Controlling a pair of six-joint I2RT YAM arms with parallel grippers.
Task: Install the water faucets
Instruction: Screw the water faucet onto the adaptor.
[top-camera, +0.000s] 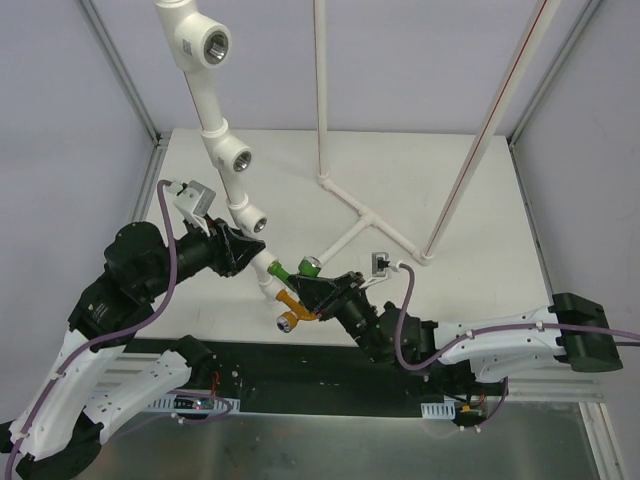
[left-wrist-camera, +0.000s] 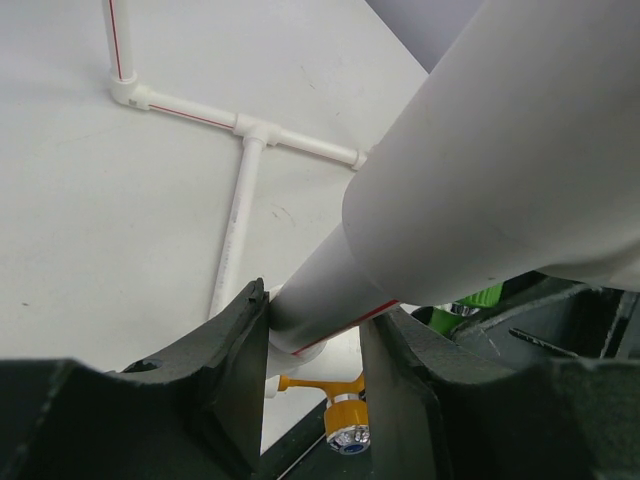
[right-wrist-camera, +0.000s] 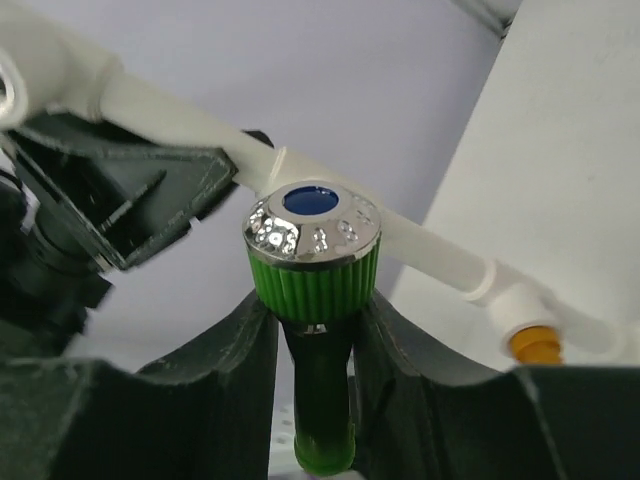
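My left gripper is shut on a long white pipe, holding it slanted above the table. The green faucet sticks out sideways from the pipe's lower part, its silver cap with a blue dot facing the right wrist camera. My right gripper is shut on the green faucet's body just below the ribbed knob. The orange faucet hangs from the pipe's lowest end, below the left fingers.
Three tee fittings with metal threaded holes sit open along the held pipe. A white pipe frame lies on the table, with upright pipes and a red-striped slanted one.
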